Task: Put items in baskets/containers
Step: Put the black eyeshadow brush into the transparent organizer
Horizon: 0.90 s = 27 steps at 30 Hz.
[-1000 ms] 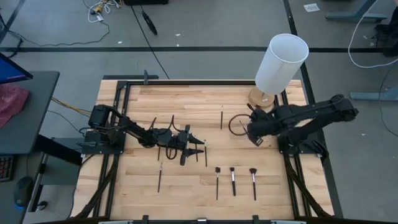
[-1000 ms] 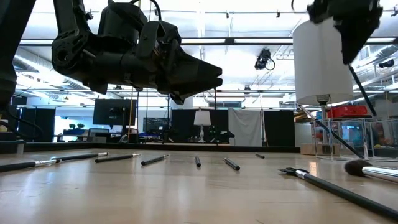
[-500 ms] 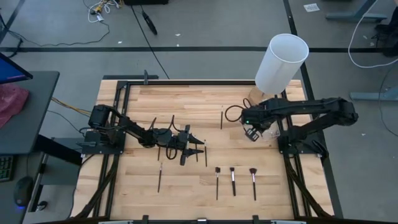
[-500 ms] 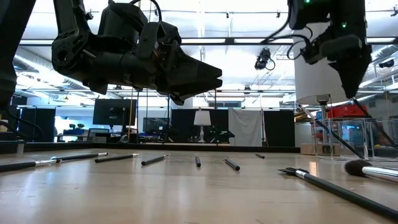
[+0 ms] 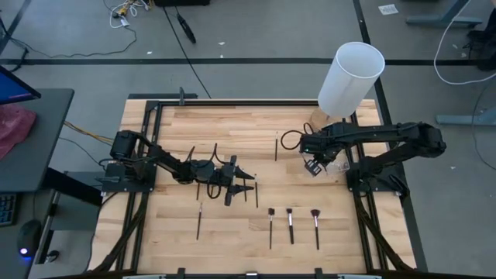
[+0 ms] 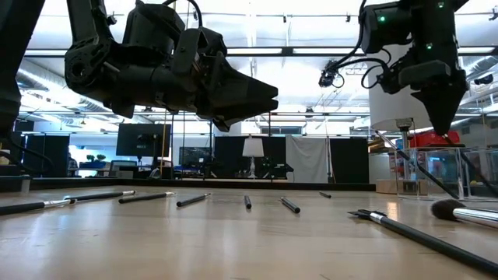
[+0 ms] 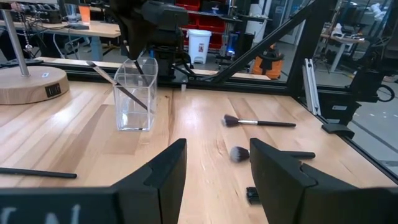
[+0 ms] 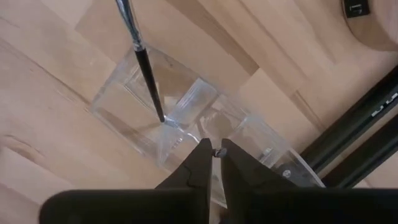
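Two brushes (image 8: 146, 68) in one clear holder (image 8: 118, 99), right gripper (image 8: 214, 152) above, left gripper (image 7: 217, 148) aside.

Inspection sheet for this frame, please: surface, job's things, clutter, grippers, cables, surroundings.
Surface: wooden table, bare planks.
Job's things: clear holder with one brush leaning inside and another reaching down into it; other brushes lie loose on the table.
Clutter: white cylinder on a wooden base.
Grippers: right gripper directly over the holder, fingers nearly together, a brush between them; left gripper open, empty, above the table.
Cables: loops on the floor.
Surroundings: workshop room, desk at the left edge.
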{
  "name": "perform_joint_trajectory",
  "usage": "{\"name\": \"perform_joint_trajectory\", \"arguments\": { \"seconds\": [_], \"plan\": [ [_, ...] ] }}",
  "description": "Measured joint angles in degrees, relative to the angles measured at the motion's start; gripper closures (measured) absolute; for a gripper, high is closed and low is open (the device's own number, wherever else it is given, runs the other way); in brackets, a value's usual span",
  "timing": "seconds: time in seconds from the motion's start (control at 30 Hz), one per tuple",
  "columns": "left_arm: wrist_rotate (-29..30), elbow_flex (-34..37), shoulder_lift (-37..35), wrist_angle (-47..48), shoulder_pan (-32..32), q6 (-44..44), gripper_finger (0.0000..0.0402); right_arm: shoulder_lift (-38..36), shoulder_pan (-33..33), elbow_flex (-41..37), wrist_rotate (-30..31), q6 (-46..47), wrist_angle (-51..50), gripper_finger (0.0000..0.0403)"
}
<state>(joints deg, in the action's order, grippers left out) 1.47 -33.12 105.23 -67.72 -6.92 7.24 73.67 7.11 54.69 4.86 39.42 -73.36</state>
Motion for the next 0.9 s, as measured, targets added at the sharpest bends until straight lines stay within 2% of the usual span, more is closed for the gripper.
{"name": "perform_joint_trajectory", "arguments": {
  "seconds": [0.47,0.6,0.9],
  "plan": [
    [0.0,0.0,0.0,0.0,0.0,0.0,0.0225,0.0,0.0,-2.4,0.1,0.0,2.3,0.0360],
    [0.0,0.0,0.0,0.0,0.0,0.0,0.0225,0.0,0.0,-2.4,0.2,-0.9,2.4,0.0325],
    [0.0,0.0,0.0,0.0,0.0,0.0,0.0225,-0.2,-0.2,0.0,0.2,-1.3,-0.4,0.0214]
  ]
}}
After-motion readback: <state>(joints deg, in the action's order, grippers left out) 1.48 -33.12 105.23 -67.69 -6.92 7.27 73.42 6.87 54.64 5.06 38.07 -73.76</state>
